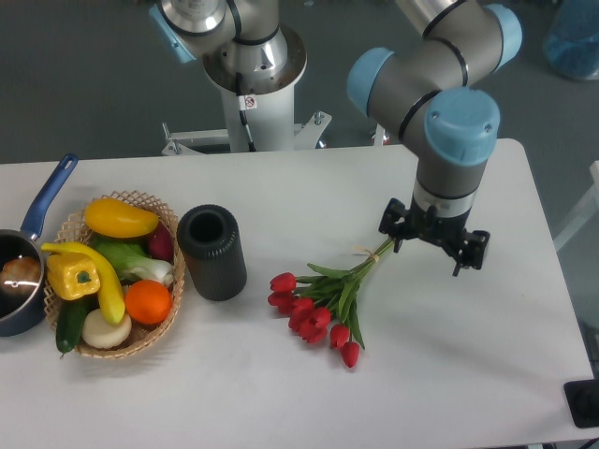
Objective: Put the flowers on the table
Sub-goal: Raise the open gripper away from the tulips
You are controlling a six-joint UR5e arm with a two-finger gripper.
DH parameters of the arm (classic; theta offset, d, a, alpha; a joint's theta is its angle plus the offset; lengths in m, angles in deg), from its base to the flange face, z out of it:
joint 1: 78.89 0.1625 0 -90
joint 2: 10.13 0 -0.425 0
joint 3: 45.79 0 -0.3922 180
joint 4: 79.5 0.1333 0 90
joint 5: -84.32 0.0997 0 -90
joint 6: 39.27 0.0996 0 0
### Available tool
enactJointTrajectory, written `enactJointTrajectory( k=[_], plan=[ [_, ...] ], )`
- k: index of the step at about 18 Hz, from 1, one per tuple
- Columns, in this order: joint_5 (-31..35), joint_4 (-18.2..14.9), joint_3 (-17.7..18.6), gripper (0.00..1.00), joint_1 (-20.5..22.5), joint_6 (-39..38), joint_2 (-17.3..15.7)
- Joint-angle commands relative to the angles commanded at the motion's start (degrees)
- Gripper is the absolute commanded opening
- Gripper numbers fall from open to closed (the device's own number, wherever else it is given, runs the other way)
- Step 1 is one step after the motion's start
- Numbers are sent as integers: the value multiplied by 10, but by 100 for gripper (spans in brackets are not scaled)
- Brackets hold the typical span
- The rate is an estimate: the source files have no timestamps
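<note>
Centre-right of frame: flowers (323, 301) lying flat on table (468, 374), blooms toward lower left.
Gripper (433, 237): at the stem ends, right of centre; clenched or released, cannot tell.
Left: basket (150, 201), cup (212, 253).

The table (281, 393) is smooth and white. The basket (150, 337) is woven and rough. The black cup (212, 253) looks matt. The arm (440, 84) has shiny blue plastic caps.
</note>
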Motion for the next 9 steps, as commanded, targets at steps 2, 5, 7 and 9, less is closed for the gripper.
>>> enactJointTrajectory(
  k=[2,5,7,9],
  plan=[
    [0,0,0,100,4,20,0],
    [0,0,0,100,5,20,-3],
    [0,0,0,100,5,20,-4],
    [0,0,0,100,5,20,-4]
  ],
)
